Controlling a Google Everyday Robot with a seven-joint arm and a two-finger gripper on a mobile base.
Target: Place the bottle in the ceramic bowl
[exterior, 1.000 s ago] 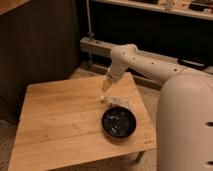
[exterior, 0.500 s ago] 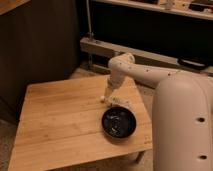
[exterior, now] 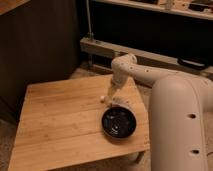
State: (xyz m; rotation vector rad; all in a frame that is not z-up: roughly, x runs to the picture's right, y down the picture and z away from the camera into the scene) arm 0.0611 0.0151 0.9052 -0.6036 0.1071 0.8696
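The glossy black ceramic bowl [exterior: 119,123] sits on the wooden table [exterior: 60,120] near its right front edge. The small white bottle [exterior: 122,103] appears to lie on the table just behind the bowl's far rim, partly hidden by the arm. My gripper [exterior: 106,98] hangs from the white arm and is low over the table, at the bottle's left end and behind the bowl's left side. I cannot tell whether it touches the bottle.
My white arm and body [exterior: 182,125] fill the right side. A dark cabinet wall [exterior: 40,45] stands behind the table at the left. A metal shelf rail [exterior: 150,55] runs along the back. The table's edge is close to the bowl on the right.
The gripper has come down and slightly right toward the tabletop beside the bottle. The bowl has not moved.
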